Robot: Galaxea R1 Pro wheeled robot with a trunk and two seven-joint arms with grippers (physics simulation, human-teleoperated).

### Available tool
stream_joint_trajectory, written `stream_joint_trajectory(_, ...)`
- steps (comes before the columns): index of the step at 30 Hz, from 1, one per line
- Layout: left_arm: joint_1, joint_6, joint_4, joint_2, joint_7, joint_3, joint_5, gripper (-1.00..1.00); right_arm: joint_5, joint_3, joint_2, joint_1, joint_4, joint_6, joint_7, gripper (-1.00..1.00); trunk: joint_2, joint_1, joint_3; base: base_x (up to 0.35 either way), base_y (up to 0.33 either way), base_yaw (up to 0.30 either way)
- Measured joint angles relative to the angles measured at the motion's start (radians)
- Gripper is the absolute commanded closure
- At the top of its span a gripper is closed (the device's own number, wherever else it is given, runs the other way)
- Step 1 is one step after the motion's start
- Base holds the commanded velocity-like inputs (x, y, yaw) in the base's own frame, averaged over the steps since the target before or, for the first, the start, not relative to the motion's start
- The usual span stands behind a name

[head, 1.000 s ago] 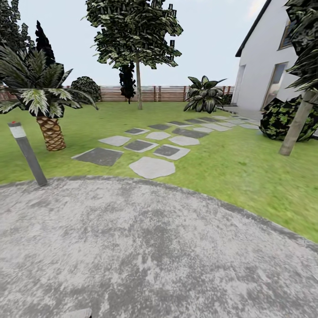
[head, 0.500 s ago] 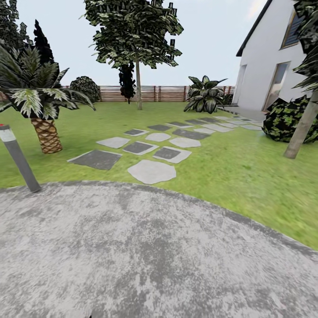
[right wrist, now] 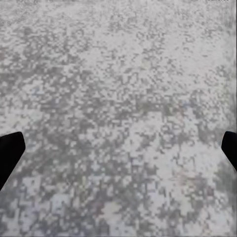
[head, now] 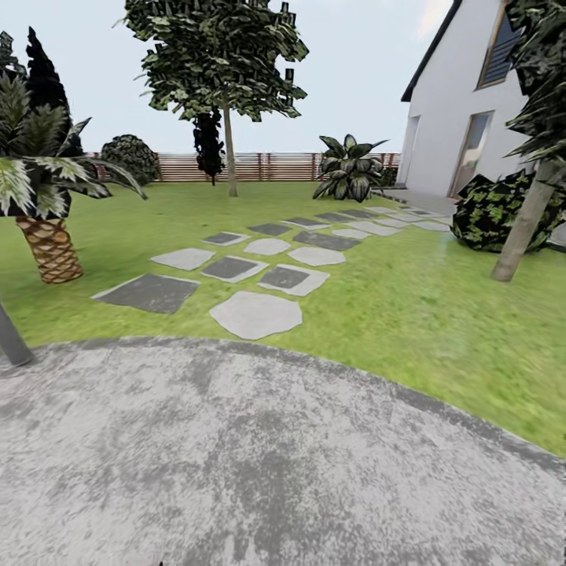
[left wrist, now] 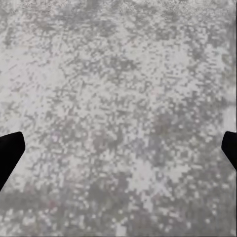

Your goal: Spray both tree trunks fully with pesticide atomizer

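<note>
Grey mottled paving [head: 259, 464] fills foreground; lawn [head: 409, 306] beyond, crossed by stepping stones [head: 255, 314]. One tree [head: 228, 71] stands far back near slat fence [head: 275, 167]; second tree's trunk [head: 523, 224] leans at right (beside dark bush [head: 491, 212]). Palm [head: 47, 244] at left. Left gripper [left wrist: 118, 148] and right gripper [right wrist: 118, 148] both spread wide, holding nothing, over paving.

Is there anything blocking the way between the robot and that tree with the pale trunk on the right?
Nothing visible does. From the grey paving under the robot, open lawn runs up to the tree trunk. A dark bush sits behind the trunk, and the stepping stones lie off to the left.
</note>
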Motion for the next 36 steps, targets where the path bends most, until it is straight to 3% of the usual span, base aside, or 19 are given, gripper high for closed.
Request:
stream_joint_trajectory(23, 0.000, 0.000, 0.000, 0.000, 0.000, 0.000, 0.000, -1.00, 0.000, 0.001, 0.000, 0.000, -0.001, 0.000, 0.001, -1.00, 0.000, 0.000, 0.000, 0.339, -0.003, -0.299)
stream_joint_trajectory(36, 0.000, 0.000, 0.000, 0.000, 0.000, 0.000, 0.000, -1.00, 0.000, 0.001, 0.001, 0.000, 0.000, 0.000, 0.001, -1.00, 0.000, 0.000, 0.000, 0.336, -0.111, -0.300)
